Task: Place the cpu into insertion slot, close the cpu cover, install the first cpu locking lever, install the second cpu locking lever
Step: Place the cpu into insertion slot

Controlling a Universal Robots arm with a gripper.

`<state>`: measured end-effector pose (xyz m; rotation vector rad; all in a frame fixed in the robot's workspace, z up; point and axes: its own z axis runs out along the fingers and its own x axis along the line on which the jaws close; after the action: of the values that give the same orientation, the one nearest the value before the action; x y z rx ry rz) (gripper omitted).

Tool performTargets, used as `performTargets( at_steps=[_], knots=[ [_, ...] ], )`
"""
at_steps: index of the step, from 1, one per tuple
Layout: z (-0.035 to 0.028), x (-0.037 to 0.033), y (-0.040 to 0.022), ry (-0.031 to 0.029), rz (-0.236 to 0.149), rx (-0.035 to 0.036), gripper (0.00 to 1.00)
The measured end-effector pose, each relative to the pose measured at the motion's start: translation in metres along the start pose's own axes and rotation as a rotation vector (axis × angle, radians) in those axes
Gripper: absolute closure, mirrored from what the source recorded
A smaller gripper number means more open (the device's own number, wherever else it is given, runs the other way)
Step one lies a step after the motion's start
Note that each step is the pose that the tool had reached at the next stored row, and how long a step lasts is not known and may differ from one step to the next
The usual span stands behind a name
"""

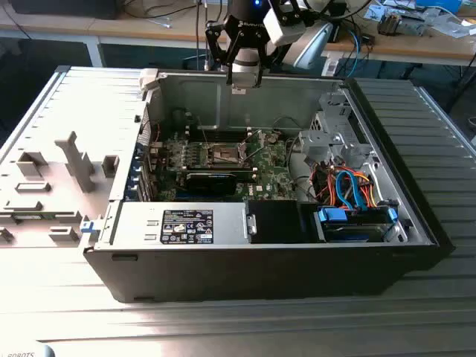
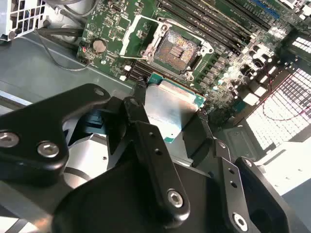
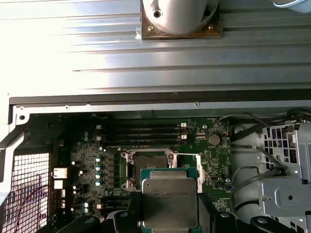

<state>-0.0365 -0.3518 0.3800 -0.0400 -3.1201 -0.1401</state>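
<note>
My gripper (image 1: 245, 83) hangs high over the back wall of the open computer case (image 1: 416, 223), shut on the cpu (image 2: 167, 109). The chip is a flat square with a dull silver top and a green rim, clamped at two opposite edges between black fingers (image 2: 138, 114). In both wrist views it is well above the board. Below and beyond it lies the insertion slot (image 2: 177, 48), a square socket with a dark contact field, bare and uncovered. It also appears as the slot (image 3: 146, 162) and the slot (image 1: 223, 154). The cpu cover (image 2: 138, 36) is swung open beside the socket.
Long black memory slots (image 3: 141, 133) run beside the socket. A black card (image 1: 216, 182) stands on the board nearer the front. Coloured cables (image 1: 349, 190) and a metal drive cage (image 1: 327, 130) fill the case toward the exterior view's right. Separate grey holders and blocks stand outside, to that view's left.
</note>
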Motion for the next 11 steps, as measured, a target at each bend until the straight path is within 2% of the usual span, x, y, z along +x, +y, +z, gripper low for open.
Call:
performTargets(
  at_steps=[11],
  knots=[
    [0.0000, 0.0009, -0.0001, 0.0001, 0.000, 0.0001, 0.46]
  ],
)
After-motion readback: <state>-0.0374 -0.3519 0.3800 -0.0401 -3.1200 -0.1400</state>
